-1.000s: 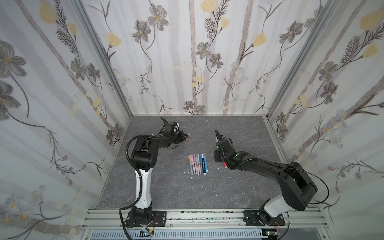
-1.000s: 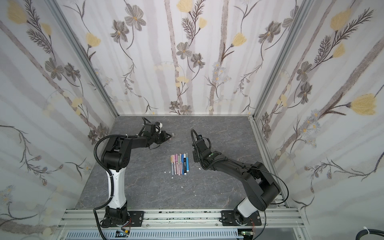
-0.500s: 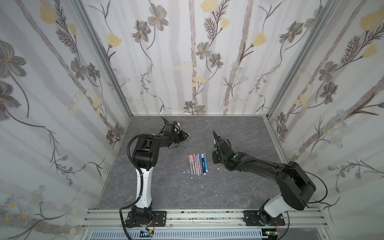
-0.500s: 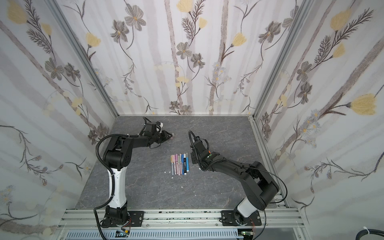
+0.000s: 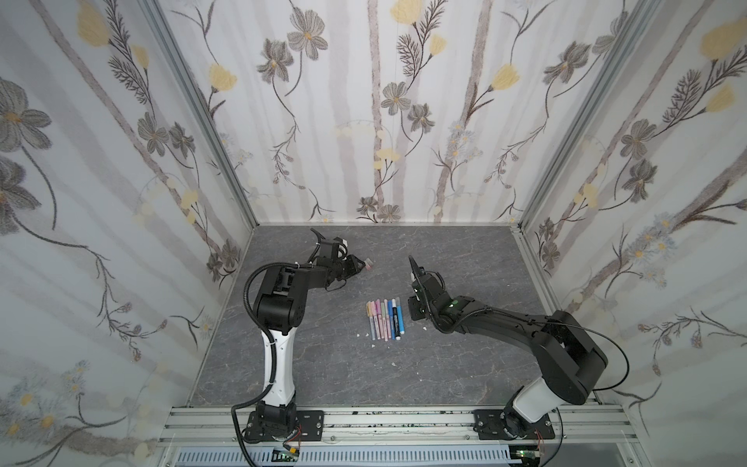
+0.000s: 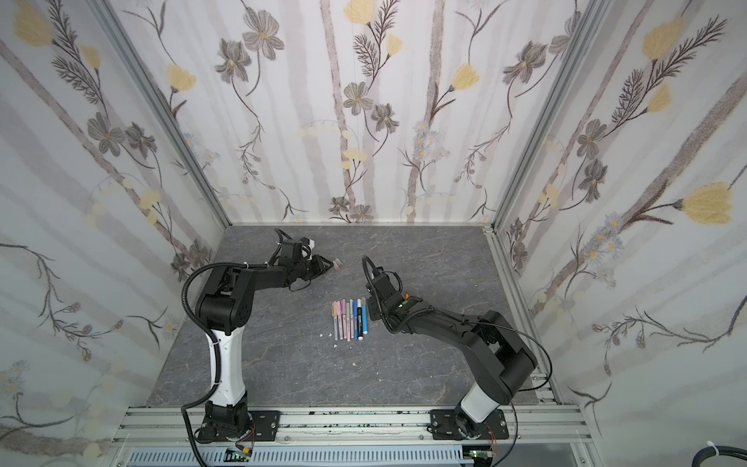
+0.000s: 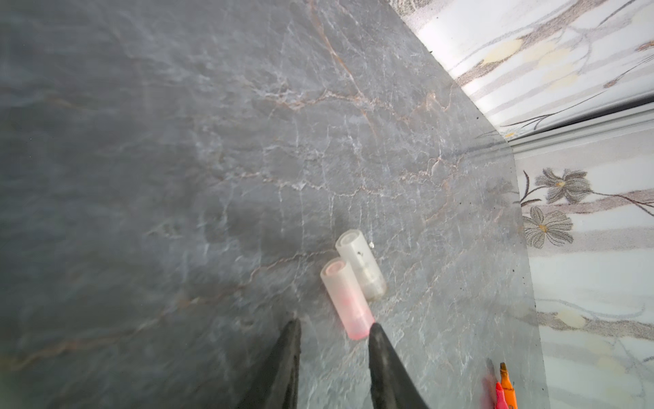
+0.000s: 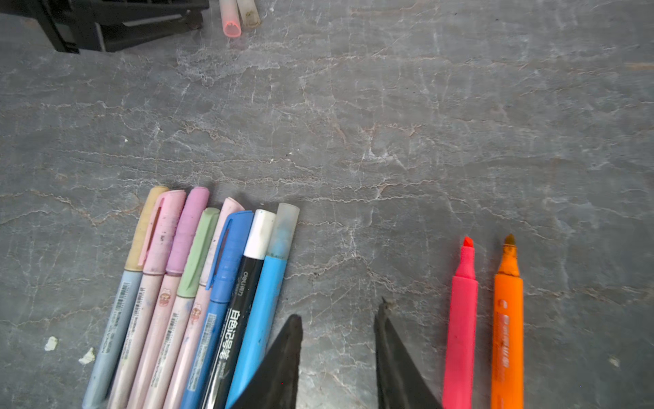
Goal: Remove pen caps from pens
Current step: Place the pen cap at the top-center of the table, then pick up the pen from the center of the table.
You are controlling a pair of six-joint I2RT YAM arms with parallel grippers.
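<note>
Pen caps [image 7: 345, 297], two already off, lie well apart from the row of pens [image 8: 212, 283] by your empty, part-open left claw [image 7: 334, 324]; your right claw [image 8: 339, 311], empty and part-open too, waits beside that row, so grab a capped pen next.

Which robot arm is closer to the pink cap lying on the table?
Left. The left gripper is right at one end of the pink cap; the right gripper is farther off, beside the row of pens.

we get both top views high above the front, looking down on the whole table [image 5: 465, 250], wrist cams skim it close, left on two pen caps [image 7: 345, 297], right on pens [image 8: 226, 283], caps shared
</note>
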